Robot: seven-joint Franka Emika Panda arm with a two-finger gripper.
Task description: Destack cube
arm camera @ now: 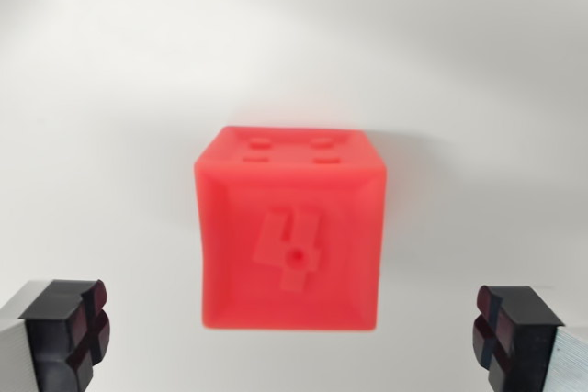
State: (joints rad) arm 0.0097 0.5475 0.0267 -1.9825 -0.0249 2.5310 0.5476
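Note:
A red cube (pixel 289 231) fills the middle of the wrist view, standing on a white surface. Its near face carries a raised figure with a small hole, and its top face shows several small square recesses. Only one cube shows; whether another lies under it I cannot tell. My gripper (pixel 294 337) is open, its two dark fingertips at the lower corners: the left fingertip (pixel 66 330) and the right fingertip (pixel 510 335). Both fingertips stand wide apart on either side of the cube's lower part and touch nothing.
The white surface (pixel 110 89) spreads around the cube on all sides, with a soft shadow to the cube's right.

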